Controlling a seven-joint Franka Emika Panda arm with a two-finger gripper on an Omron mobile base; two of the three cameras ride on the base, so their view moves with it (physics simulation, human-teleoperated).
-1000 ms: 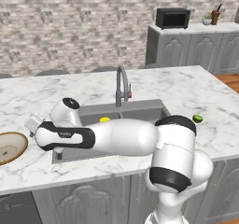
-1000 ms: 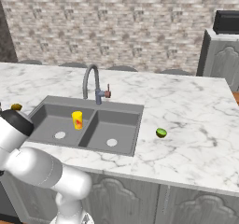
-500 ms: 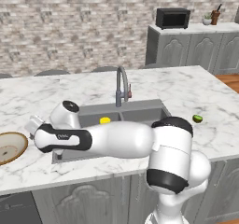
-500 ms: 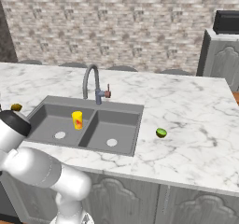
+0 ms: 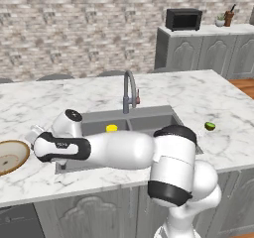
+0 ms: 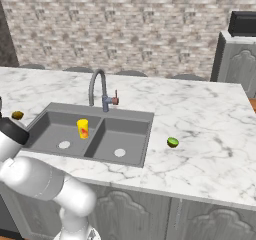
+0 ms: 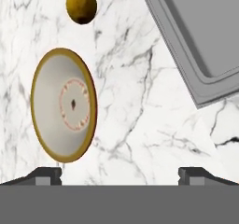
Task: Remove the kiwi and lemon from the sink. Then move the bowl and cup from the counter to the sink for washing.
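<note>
In the hand view the gripper (image 7: 119, 174) shows its 2 dark finger tips spread wide at the bottom, with nothing between them but bare marble; it holds nothing. Just beyond the tip on the left of that view lies the bowl (image 7: 63, 105), tan with a brown rim and a pale centre, resting on the counter (image 7: 135, 111). Past the bowl sits a round golden-brown fruit (image 7: 81, 3), apart from the bowl's rim, and a corner of the sink (image 7: 205, 55) cuts in at the upper right of that view. In the left base view the arm (image 5: 119, 150) reaches low across the front of the sink toward the left, its hand near the bowl (image 5: 11, 155), which sits at the left edge of the marble. In the right base view the yellow cup (image 6: 83, 128) with its red-orange mark stands upright in the left basin of the sink (image 6: 131, 134), and the brown fruit (image 6: 17, 115) lies on the counter left of the sink. A small green fruit (image 6: 173, 142) rests on the counter (image 6: 210, 139) right of the sink. Behind the basins rises the curved faucet (image 6: 99, 89). Farthest off, a microwave (image 5: 183, 19) stands on a grey cabinet (image 5: 208, 51).
</note>
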